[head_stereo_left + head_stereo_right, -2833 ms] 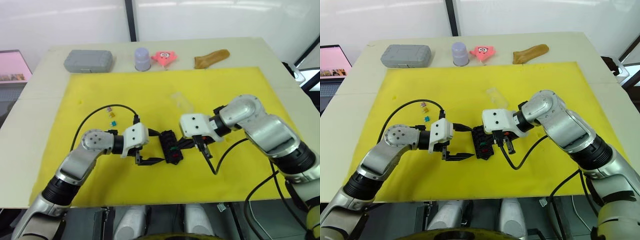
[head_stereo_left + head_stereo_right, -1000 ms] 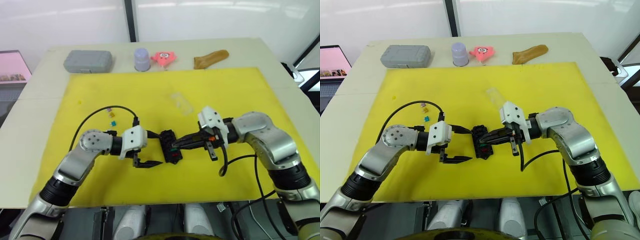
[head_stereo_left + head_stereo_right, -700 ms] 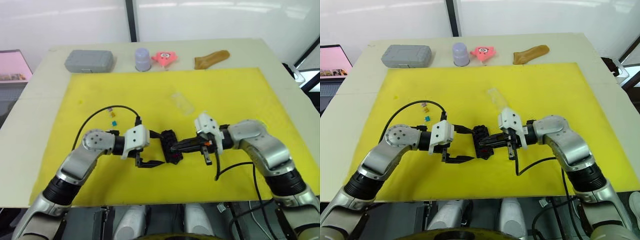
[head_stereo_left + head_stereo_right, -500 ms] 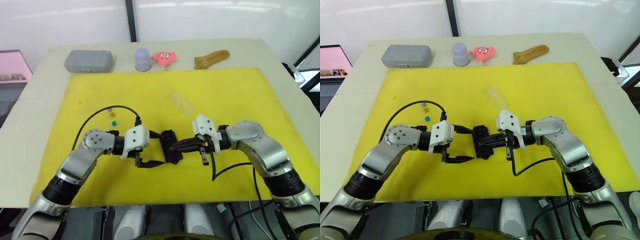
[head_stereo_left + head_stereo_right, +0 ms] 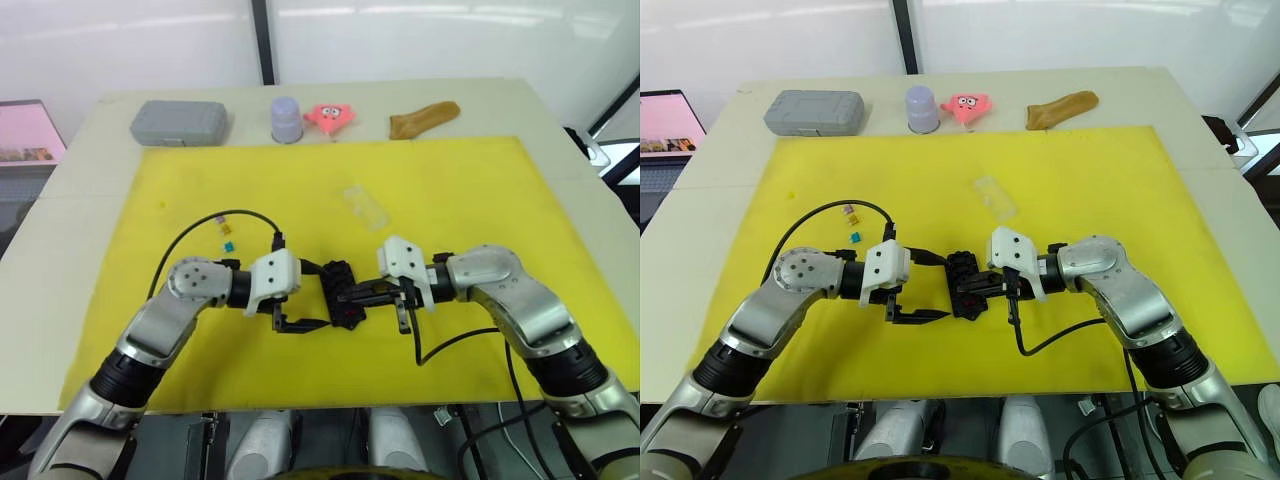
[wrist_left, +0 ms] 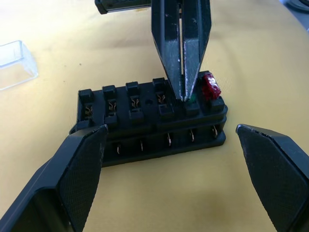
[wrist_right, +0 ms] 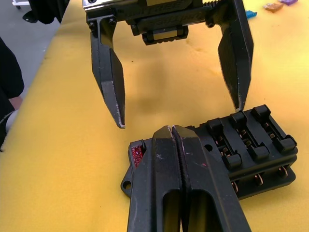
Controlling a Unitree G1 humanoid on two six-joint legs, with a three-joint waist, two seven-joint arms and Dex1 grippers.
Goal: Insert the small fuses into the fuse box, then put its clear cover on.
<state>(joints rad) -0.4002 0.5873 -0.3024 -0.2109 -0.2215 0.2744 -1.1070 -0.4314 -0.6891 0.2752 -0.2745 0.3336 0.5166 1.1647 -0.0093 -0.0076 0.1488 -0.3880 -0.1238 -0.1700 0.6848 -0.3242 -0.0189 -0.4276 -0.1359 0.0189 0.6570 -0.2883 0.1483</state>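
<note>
Fuse box (image 5: pixel 341 294) sits mid-mat (image 5: pixel 480 190), between left gripper (image 5: pixel 304 297) on its left and right gripper (image 5: pixel 347 295) touching its top from the right. Clear cover (image 5: pixel 365 205) lies behind it; loose small fuses (image 5: pixel 224 232) back-left. Case (image 5: pixel 178 122), cup (image 5: pixel 286 118) along the tabletop (image 5: pixel 60 200) far edge.

My left gripper (image 5: pixel 932 287) sits just left of the frame's centre, its two black fingers spread wide apart (pointing toward centre). My right gripper (image 5: pixel 975 287) reaches in from the lower right, fingers pressed together, forearm angled down to the corner.
</note>
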